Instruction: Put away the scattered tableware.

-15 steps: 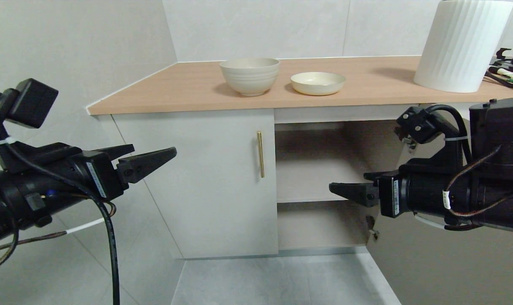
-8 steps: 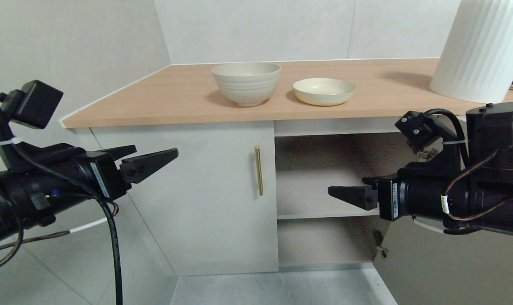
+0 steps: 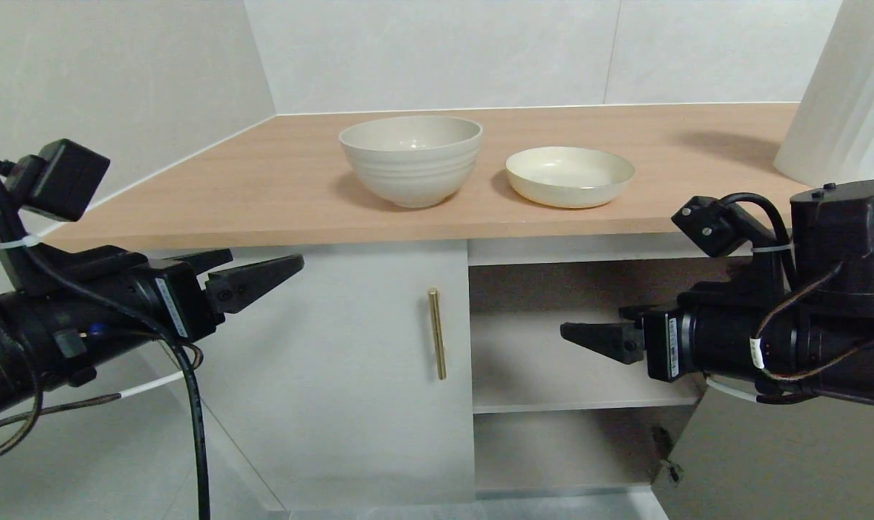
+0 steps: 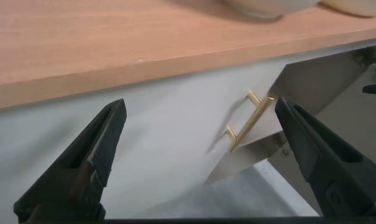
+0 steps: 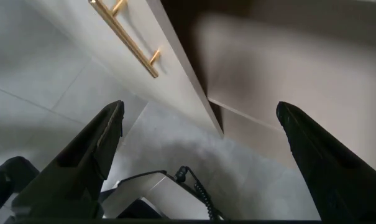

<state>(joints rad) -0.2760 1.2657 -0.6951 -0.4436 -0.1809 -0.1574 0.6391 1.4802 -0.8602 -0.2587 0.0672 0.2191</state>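
Tableware is all out on the counter [image 3: 264, 195], nothing stowed as far as I can see. Cabinet [image 3: 552, 361] below has its right side open and the left door [image 3: 336, 375] shut. Bowl [image 3: 410, 159] sits mid-counter, dish [image 3: 569, 175] just beside it on the right, not touching. I judge both pick-and-place runs are left. Left gripper [image 3: 264, 258] hangs under the counter edge, fingers spread wide, holding nothing. Right gripper [image 3: 592, 323] sits before the open cabinet, fingers also wide, touching nothing.

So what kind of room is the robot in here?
Most likely a kitchen: a wooden countertop against tiled walls, a bowl and a shallow dish on it, and a cabinet below with one door open.
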